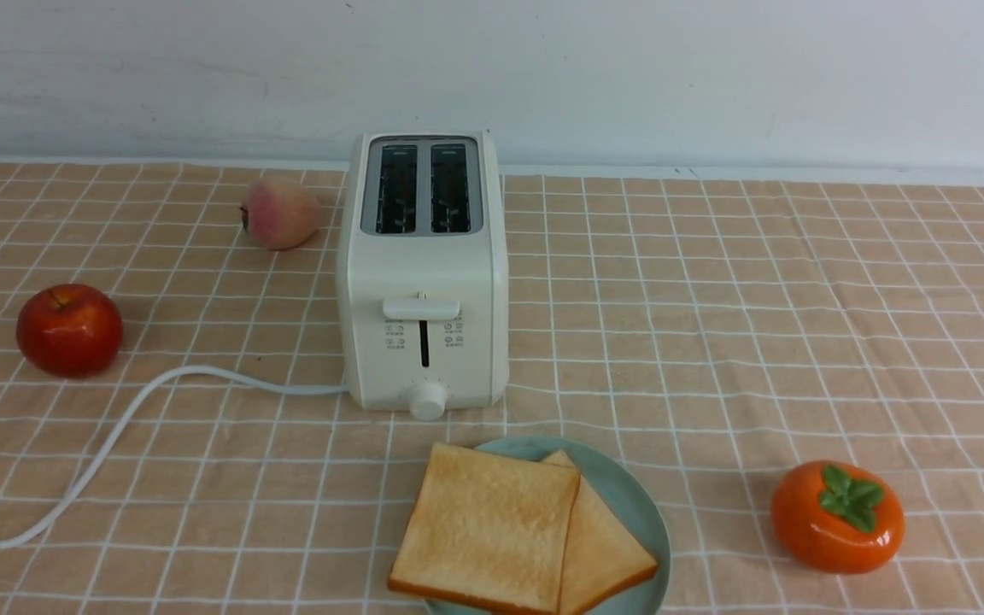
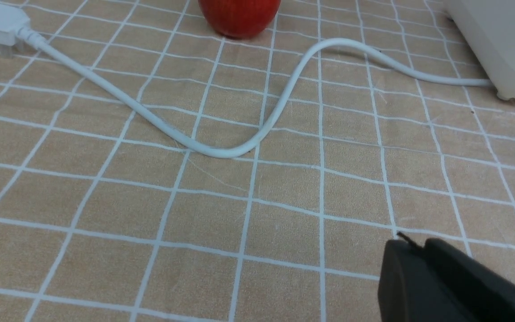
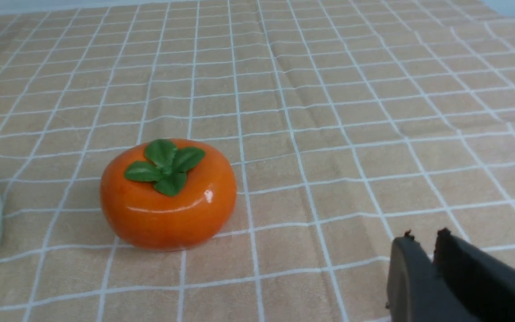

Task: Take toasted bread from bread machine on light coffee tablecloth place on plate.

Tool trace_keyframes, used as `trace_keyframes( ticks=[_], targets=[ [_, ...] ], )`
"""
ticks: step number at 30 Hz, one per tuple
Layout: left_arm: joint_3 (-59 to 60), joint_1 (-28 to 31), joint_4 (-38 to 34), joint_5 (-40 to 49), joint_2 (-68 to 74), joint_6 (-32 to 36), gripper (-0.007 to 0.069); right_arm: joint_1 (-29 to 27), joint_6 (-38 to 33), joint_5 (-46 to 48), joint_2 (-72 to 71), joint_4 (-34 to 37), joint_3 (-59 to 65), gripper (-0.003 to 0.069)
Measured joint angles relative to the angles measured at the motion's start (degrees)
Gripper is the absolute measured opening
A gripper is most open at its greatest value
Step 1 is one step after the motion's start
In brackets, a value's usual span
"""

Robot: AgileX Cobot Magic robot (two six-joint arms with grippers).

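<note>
Both end effectors, left [image 2: 411,250] and right [image 3: 423,241], sit nearly closed and empty (task apparently done): toasted bread [image 1: 492,530] rests on the plate [image 1: 637,504], bread machine [image 1: 422,273] slots vacant.

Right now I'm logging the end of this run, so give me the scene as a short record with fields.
toasted bread: two slices, overlapping on the plate
plate: on the tablecloth, in front of the bread machine
bread machine: both slots empty
left tool: shut, holding nothing
right tool: nearly shut, holding nothing
</note>
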Motion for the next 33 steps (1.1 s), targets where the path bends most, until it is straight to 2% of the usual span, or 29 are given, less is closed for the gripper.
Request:
trace_keyframes(
  ticks=[3,7,11,33],
  targets=[
    [0.0,0.0,0.0,0.0,0.0,0.0,0.0037,-0.3,-3.8,0.6,0.0,4.2,-0.2,0.0089],
    [0.0,0.0,0.0,0.0,0.0,0.0,0.0037,-1.5,-15.0,0.7,0.0,12.2,-0.3,0.0097],
    [0.0,0.0,0.0,0.0,0.0,0.0,0.0037,-3.2,-20.1,0.9,0.0,14.9,-0.4,0.0101],
    [0.0,0.0,0.1,0.0,0.0,0.0,0.0053,-3.6,-22.0,1.0,0.0,15.5,-0.4,0.0108]
  ],
)
